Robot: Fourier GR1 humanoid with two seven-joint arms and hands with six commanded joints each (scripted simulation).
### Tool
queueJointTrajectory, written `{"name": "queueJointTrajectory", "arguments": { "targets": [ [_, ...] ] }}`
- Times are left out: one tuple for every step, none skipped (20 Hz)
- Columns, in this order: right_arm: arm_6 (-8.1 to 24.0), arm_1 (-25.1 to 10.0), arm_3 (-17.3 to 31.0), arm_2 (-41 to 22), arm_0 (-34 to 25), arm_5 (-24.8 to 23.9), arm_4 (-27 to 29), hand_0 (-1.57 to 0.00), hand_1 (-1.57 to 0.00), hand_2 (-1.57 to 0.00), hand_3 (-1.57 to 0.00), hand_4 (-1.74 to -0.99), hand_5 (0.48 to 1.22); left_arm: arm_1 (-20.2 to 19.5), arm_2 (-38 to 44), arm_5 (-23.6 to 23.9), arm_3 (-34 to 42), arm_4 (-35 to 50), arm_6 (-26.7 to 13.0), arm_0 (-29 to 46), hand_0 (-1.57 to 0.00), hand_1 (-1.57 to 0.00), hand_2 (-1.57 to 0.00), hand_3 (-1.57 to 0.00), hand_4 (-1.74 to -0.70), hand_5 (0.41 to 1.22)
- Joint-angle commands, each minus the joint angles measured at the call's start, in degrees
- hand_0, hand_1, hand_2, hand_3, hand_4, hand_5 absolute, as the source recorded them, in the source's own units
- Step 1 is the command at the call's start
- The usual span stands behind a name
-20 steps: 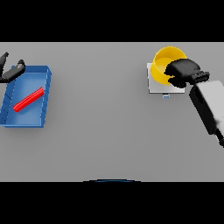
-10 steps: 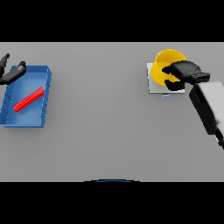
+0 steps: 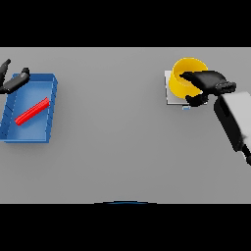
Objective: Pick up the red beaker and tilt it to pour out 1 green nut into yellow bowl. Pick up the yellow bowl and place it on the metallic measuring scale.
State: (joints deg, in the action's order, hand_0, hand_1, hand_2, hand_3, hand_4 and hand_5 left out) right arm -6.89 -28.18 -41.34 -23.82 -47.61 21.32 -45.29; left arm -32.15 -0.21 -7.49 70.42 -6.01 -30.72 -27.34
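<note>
The yellow bowl [image 3: 182, 84] stands on the metallic measuring scale [image 3: 169, 98] at the far right. My right hand [image 3: 210, 79] reaches in from the right: its fingers lie over the bowl's near rim and its thumb sits under the outer wall, pinching that wall. I can see only partly inside the bowl. The red beaker [image 3: 32, 111] lies on its side in the blue tray [image 3: 45, 138] at the far left. My left hand [image 3: 13, 82] hovers open at the tray's far left corner, apart from the beaker.
Bare grey table stretches between the tray and the scale. The scale's small blue marker [image 3: 186, 108] shows at its front edge, just below my right thumb.
The bowl has come down a little with my right hand and now rests on the scale. My left hand has barely moved.
</note>
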Motion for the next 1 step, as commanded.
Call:
{"name": "queueJointTrajectory", "arguments": {
  "targets": [
    [0.52, 0.17, -0.09, 0.27, -0.20, 0.27, 0.27, -0.06, -0.06, -0.05, -0.04, -1.390, 0.779, 0.20, 0.00, 0.22, 0.22, 0.06, 0.76, 0.84, 0.00, 0.00, 0.00, 0.00, -0.83, 0.760]
  ]
}}
